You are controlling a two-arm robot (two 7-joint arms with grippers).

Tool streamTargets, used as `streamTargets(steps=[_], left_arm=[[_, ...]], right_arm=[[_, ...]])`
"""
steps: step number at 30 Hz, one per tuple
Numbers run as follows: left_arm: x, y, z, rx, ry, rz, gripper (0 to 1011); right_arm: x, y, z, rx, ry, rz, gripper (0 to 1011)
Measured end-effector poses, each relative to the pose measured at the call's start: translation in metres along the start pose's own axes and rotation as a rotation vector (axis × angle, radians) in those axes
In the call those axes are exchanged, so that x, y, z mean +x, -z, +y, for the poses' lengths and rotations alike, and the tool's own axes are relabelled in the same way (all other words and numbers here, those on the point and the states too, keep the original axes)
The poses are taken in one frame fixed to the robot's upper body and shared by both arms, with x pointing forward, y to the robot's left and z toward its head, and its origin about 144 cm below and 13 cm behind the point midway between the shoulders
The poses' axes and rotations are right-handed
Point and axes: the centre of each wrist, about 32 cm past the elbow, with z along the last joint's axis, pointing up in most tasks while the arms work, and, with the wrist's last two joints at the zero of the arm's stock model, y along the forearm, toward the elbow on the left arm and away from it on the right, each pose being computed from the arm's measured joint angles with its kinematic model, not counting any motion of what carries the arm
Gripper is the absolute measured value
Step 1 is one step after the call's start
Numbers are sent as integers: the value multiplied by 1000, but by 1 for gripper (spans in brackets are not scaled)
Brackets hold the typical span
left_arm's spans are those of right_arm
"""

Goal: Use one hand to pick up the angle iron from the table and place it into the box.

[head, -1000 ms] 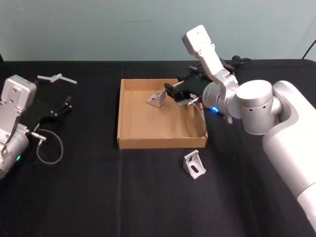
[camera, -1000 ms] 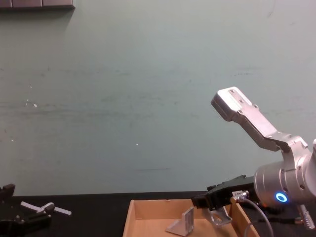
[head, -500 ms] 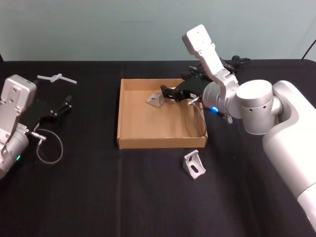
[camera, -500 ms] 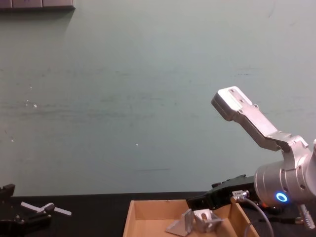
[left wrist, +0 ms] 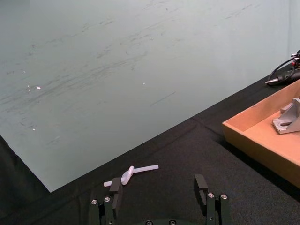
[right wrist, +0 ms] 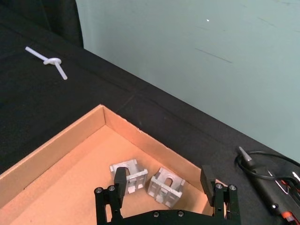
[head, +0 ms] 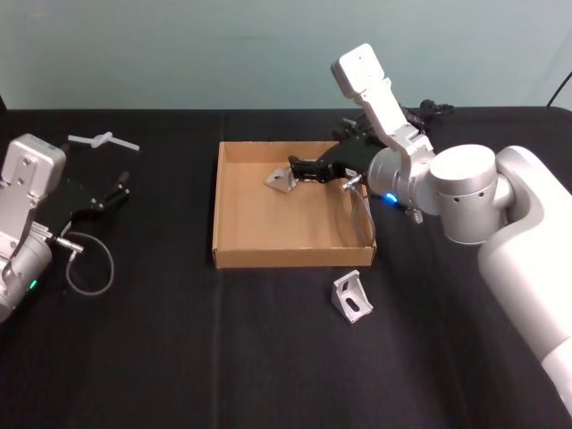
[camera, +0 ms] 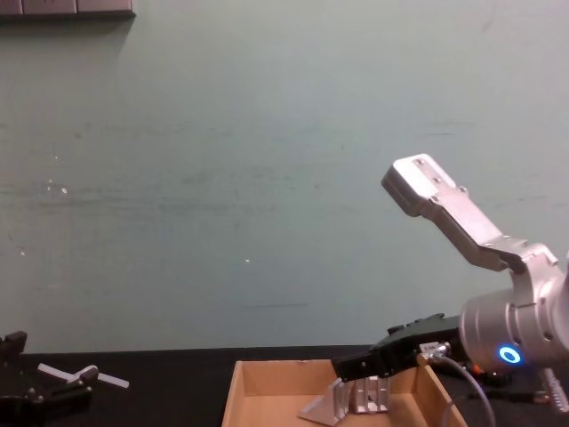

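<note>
My left pincer (head: pixel 114 189) hangs above the table (head: pixel 179 357) well to the left of the box (head: pixel 290 257), parked, and in the left wrist view its fingers (left wrist: pixel 115 188) stand wide apart with nothing between them. A white plastic piece (head: pixel 103 140) lies on the table to the left of the box and beyond the level of its far wall, just past that pincer. The box itself sits flat on the table, a shallow brown cardboard tray. Inside it, close to the far wall, lie two angle irons: the first angle iron (right wrist: pixel 126 173) and the second angle iron (right wrist: pixel 165 183) sit just beside each other on the cardboard floor, and I cannot tell whether they touch. My right pincer (right wrist: pixel 164 180) reaches in over the box's right wall and hangs above that pair, its fingers (right wrist: pixel 207 180) spread open and gripping nothing; in the chest view it sits low over the box's far half, just above the metal. A third angle iron (head: pixel 352 298) is on the table just in front of the box's near right corner, outside it. A black corded tool (right wrist: pixel 267 180) lies on the table beyond the box's far right corner.
</note>
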Motion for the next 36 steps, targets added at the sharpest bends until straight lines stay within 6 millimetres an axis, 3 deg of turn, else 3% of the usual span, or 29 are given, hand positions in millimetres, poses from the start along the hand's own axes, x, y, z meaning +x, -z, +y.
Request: streamTargets(steps=[7,17,24,36], left_arm=[[0,0,0,0,0,0,1005],[0,0,0,0,0,0,1005],[0,0,0,0,0,0,1005],[0,0,0,0,0,0,1005]], right_arm=[[-1,2,-17,5,2,-8,1000],[-8,5,-65,26,-21,-44,1000],[-21,21,-100,14,-59,-38,1000],[-42,38,-141,-22,-97,30,1000]])
